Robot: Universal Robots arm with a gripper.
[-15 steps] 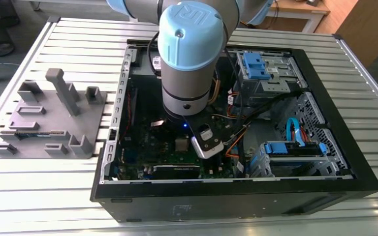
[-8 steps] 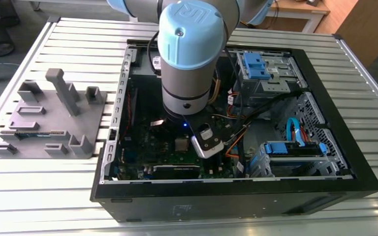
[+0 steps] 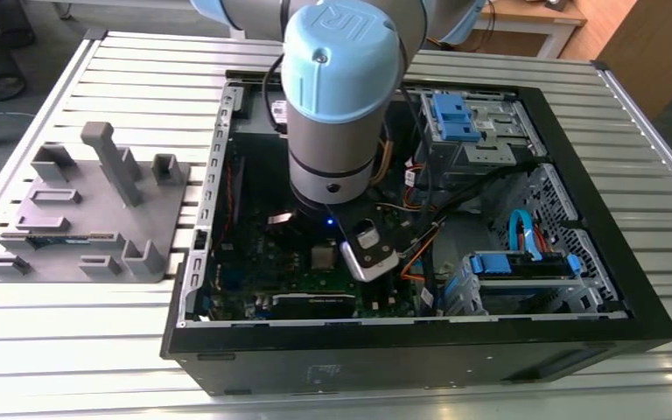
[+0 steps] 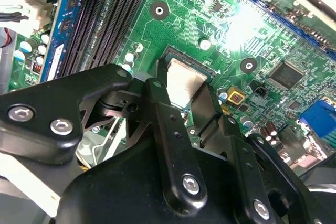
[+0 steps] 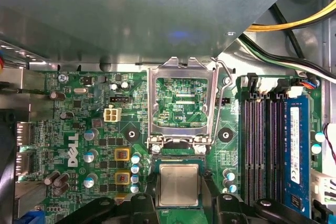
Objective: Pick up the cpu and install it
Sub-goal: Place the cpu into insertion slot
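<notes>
The cpu [image 5: 179,184], a small square chip with a pale silvery top, lies level in the dark socket of the green board [image 5: 79,124]. In both wrist views my gripper [image 5: 179,188] has one black finger at each of two opposite sides of it. In the second wrist view the cpu [image 4: 184,83] shows between the two fingers [image 4: 160,108], with my gripper [image 4: 181,97] part open around it. The socket's metal load plate [image 5: 181,103] stands flipped open just beyond the chip. In the exterior view the arm [image 3: 333,114] reaches straight down into the open computer case [image 3: 430,341].
Black memory slots [image 5: 260,145] and a blue memory stick [image 5: 295,145] run beside the socket. Yellow and black cables [image 5: 294,24] cross near the case wall. On the exterior view's left a grey plastic holder [image 3: 80,210] stands on the slatted table [image 3: 56,350]. Blue drive bays [image 3: 465,118] line the case.
</notes>
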